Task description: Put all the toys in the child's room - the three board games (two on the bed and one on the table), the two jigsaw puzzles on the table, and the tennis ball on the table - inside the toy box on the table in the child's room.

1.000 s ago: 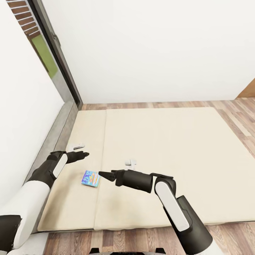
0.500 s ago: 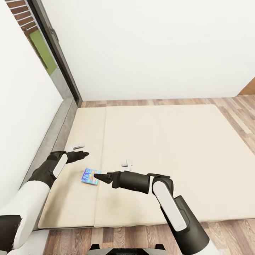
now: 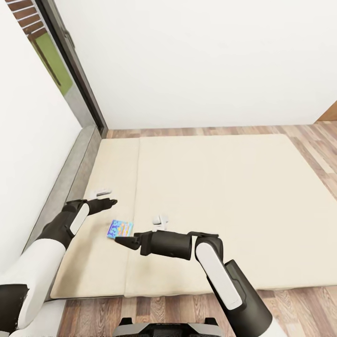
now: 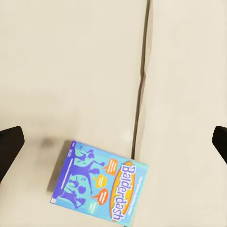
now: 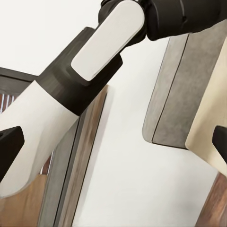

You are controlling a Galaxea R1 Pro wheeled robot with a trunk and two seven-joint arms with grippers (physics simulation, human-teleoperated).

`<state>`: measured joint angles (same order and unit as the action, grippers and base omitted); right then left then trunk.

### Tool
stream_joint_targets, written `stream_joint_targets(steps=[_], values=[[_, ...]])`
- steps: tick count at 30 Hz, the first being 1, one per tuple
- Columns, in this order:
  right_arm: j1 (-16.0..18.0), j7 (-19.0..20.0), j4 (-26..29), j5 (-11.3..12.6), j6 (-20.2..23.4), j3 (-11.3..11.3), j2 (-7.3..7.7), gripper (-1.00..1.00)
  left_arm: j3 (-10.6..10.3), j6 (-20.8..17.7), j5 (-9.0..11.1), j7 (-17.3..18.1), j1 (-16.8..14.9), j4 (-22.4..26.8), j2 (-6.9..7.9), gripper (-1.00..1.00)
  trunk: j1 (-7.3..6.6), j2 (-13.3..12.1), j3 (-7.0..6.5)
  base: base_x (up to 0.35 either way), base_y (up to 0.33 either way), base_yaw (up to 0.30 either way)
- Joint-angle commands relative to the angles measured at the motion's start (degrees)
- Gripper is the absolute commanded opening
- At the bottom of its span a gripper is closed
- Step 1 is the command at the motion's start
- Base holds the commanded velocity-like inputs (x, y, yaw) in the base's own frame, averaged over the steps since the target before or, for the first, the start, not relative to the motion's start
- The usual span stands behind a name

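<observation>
A small blue board game (image 3: 120, 229), lettered Balderdash, lies flat on the narrow left part of the beige bed (image 3: 220, 196), close to the mattress seam. The left wrist view looks straight down on this box (image 4: 101, 187). My left gripper (image 3: 110, 202) hovers just beyond and to the left of it; its dark fingertips stand wide apart at the picture's edges, so this gripper (image 4: 115, 144) is open and empty. My right gripper (image 3: 123, 241) reaches in low from the right, with its tips at the box's near edge. It (image 5: 115, 142) is open too, and its wrist camera faces my left arm (image 5: 71, 94).
A grey headboard (image 3: 77, 168) runs along the bed's left side against the white wall. Two small white parts of my grippers show against the mattress near the box. Wooden floor (image 3: 309, 140) borders the bed at the back, right and front.
My right gripper has moved left along the mattress to the blue box's near edge. The view has shifted slightly. The left arm has stayed in place.
</observation>
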<state>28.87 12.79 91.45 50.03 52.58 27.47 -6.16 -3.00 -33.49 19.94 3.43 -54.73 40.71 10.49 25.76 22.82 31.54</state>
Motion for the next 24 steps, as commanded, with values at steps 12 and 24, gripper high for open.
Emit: stream_joint_targets(steps=[12,24], values=[[0.04,0.23,0.0,-0.46,0.16,0.26,-0.07,1.0,-0.25,2.73,0.01,0.08,-0.03,-0.37,0.06,1.0,0.03,0.1,1.22,0.0,0.0,0.0],[0.04,0.22,-0.04,-0.46,0.15,0.38,-0.08,1.0,-0.34,5.26,0.01,0.08,-0.03,-0.46,0.05,1.0,0.03,0.1,2.35,0.0,0.0,0.0]])
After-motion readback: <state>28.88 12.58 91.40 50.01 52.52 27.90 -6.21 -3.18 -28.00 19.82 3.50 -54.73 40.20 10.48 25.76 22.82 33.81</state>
